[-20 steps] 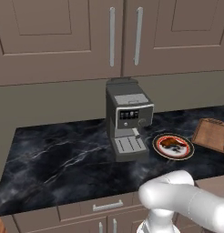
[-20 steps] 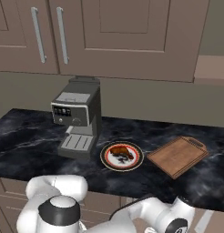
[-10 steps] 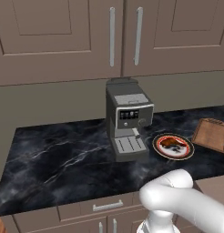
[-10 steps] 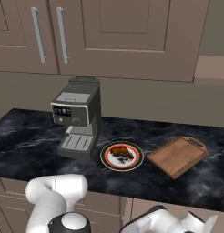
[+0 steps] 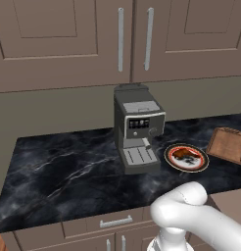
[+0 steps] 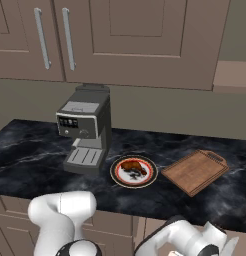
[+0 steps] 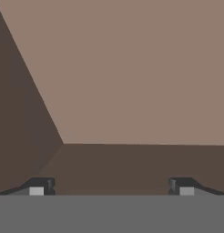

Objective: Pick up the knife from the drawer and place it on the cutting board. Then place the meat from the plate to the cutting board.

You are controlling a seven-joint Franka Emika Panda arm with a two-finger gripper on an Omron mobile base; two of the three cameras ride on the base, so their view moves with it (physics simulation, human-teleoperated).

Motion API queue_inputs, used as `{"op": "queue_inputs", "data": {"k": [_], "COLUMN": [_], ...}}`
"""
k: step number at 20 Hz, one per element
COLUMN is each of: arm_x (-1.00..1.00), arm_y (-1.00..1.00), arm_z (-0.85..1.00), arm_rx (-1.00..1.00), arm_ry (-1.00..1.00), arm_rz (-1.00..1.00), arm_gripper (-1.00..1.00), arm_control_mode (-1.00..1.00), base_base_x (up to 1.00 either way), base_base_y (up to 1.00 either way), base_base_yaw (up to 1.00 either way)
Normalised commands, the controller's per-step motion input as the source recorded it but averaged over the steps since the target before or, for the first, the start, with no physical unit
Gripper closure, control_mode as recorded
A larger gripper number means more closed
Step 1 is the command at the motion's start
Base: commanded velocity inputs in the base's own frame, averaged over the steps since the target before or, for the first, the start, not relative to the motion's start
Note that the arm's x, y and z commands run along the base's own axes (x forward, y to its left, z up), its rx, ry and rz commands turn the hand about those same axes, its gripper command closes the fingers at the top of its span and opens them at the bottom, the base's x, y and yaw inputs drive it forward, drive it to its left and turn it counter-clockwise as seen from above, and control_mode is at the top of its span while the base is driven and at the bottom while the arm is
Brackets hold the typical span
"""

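Knife is the thing sought, yet it is hidden from the cameras; the hand view faces plain taupe-brown panels meeting in an inside corner, and whether they belong to the drawer cannot be told. The fingers (image 7: pixel 36 187) stand wide apart at the bottom of that view, with nothing between them, the gripper (image 7: pixel 111 189) empty.

Outward from there, the white arm bends low in front of the cabinets under the worktop (image 5: pixel 68 176), its elbow showing at the lower edge of both base views. On the black marbled worktop, the plate (image 6: pixel 116 176) with its red rim lies just beside the coffee machine (image 6: pixel 85 130), on the machine's right. The meat (image 6: pixel 133 167), a dark reddish chunk, lies on the plate's white centre. The cutting board (image 6: pixel 195 171) lies flat near the plate, farther right, apart from it and bare. Closed wall cabinets (image 5: pixel 132 39) with silver bar handles hang above.
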Motion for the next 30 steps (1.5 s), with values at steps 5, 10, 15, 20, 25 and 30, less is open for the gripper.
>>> {"op": "queue_inputs", "data": {"k": [5,10,15,20,25,30], "arm_x": [0.58,0.26,0.13,0.18,0.25,0.24], "arm_y": [-0.22,-0.47,-0.39,-0.32,-0.17,-0.15], "arm_z": [0.01,0.00,-0.16,-0.21,-0.28,-0.31], "arm_rx": [0.00,0.00,0.00,-0.01,0.00,0.00], "arm_ry": [-0.11,-0.17,-0.13,-0.04,0.00,0.02], "arm_rz": [0.00,0.01,0.01,0.00,0.00,0.00], "arm_gripper": [-1.00,-1.00,-1.00,-1.00,-1.00,-1.00], "arm_control_mode": [-1.00,-1.00,-1.00,-1.00,-1.00,-1.00], "base_base_x": [0.00,0.00,0.00,0.00,0.00,0.00], "base_base_y": [0.00,0.00,0.00,0.00,0.00,0.00], "base_base_yaw": [0.00,0.00,0.00,0.00,0.00,0.00]}}
